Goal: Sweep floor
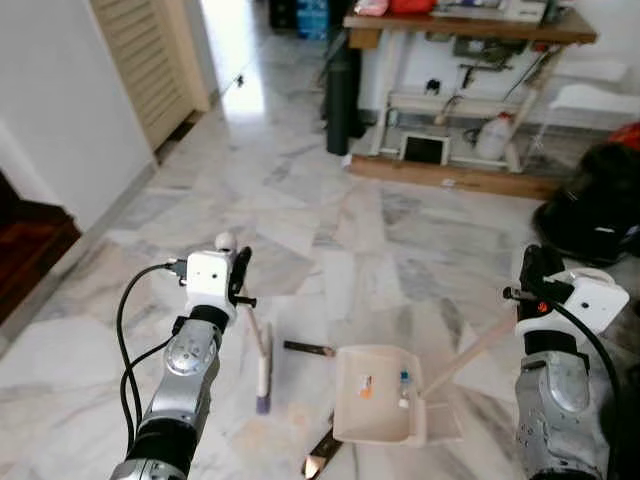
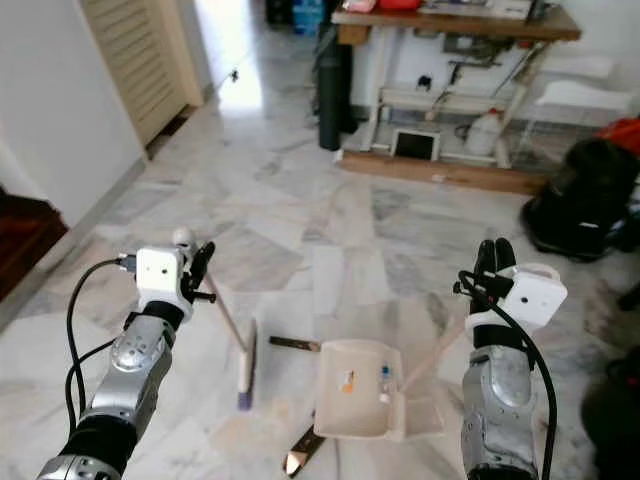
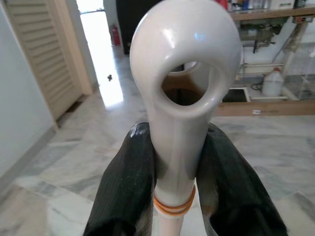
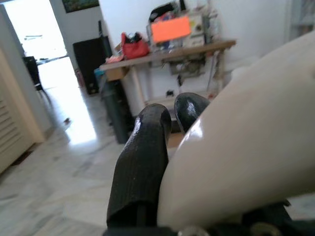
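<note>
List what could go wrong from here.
1. The dustpan already holds small bits of litter; tilting it by the handle in the right gripper could spill them.
2. The dark strip lies between the broom head and dustpan; the left gripper's sweep might skid it sideways.

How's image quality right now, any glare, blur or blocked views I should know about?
Left eye view: sharp, but the doorway floor is blown out by daylight. Left wrist view: the broom handle in the left pincer blocks the centre, with small highlights on it. Right wrist view: soft overall, the pale dustpan handle up close is out of focus and hides much of the frame; the doorway is overexposed.
</note>
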You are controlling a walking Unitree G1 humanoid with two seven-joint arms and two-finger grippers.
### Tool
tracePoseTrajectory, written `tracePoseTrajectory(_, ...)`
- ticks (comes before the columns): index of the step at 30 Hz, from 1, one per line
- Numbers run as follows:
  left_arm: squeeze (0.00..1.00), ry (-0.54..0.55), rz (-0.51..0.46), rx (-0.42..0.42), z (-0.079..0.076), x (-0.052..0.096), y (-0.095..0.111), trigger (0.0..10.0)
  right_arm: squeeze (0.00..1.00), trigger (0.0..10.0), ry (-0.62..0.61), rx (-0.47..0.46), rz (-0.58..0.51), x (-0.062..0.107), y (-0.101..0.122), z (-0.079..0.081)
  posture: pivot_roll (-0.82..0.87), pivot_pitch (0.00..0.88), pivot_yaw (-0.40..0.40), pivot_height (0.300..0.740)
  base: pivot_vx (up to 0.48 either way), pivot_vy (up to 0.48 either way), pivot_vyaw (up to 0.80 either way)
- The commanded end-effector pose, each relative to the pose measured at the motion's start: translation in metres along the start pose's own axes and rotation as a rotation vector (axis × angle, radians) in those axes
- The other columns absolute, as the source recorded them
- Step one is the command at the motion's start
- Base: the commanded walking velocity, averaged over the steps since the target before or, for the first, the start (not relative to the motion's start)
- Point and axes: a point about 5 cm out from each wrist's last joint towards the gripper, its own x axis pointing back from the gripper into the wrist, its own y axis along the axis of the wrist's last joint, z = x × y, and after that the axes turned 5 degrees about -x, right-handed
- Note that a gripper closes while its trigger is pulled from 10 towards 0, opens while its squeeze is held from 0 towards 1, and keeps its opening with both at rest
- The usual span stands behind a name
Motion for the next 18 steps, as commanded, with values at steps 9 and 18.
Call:
tracePoseTrajectory(9,0.00,0.029,-0.032,-0.045,0.017,-0.002,0.008,10.0,0.00,10.0,0.049,-0.110,-0.026,0.006,0.001,0.042,-0.12,0.000,0.105,0.740,0.000,0.000,0.80)
tracePoseTrajectory(18,0.00,0.053,-0.027,-0.044,0.014,-0.001,0.007,10.0,0.00,10.0,0.049,-0.099,-0.041,0.008,0.007,0.045,-0.12,0.000,0.075,0.740,0.000,0.000,0.80)
